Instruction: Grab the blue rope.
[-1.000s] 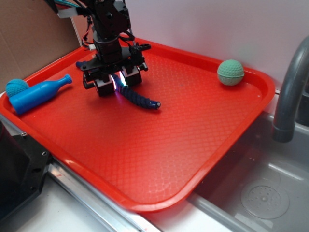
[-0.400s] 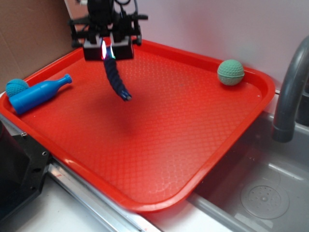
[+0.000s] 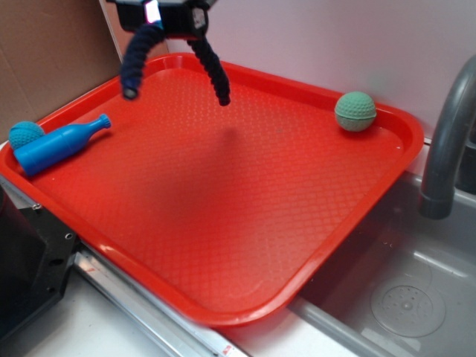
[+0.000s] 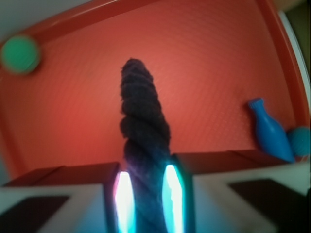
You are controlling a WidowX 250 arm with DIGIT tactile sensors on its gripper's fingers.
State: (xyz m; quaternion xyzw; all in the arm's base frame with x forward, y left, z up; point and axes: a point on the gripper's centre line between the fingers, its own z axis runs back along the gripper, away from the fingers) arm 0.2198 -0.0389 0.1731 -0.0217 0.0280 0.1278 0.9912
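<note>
My gripper [image 3: 159,16] is at the top of the exterior view, high above the back left of the red tray [image 3: 223,312], shut on the blue rope [image 3: 212,63]. The dark navy braided rope hangs from the jaws in two drooping ends, one to the left and one to the right, both clear of the tray. In the wrist view the rope [image 4: 143,131] runs up from between the two lit pads [image 4: 171,199] of my gripper [image 4: 146,201].
A bright blue plastic bottle [image 3: 58,145] lies at the tray's left edge beside a teal ball [image 3: 24,134]. A green ball [image 3: 355,111] sits at the back right corner. A grey tap [image 3: 446,141] and sink are to the right. Brown cardboard stands at the back left.
My gripper has risen from the tray surface with the rope in its jaws. The rope has left the tray and now hangs free in the air.
</note>
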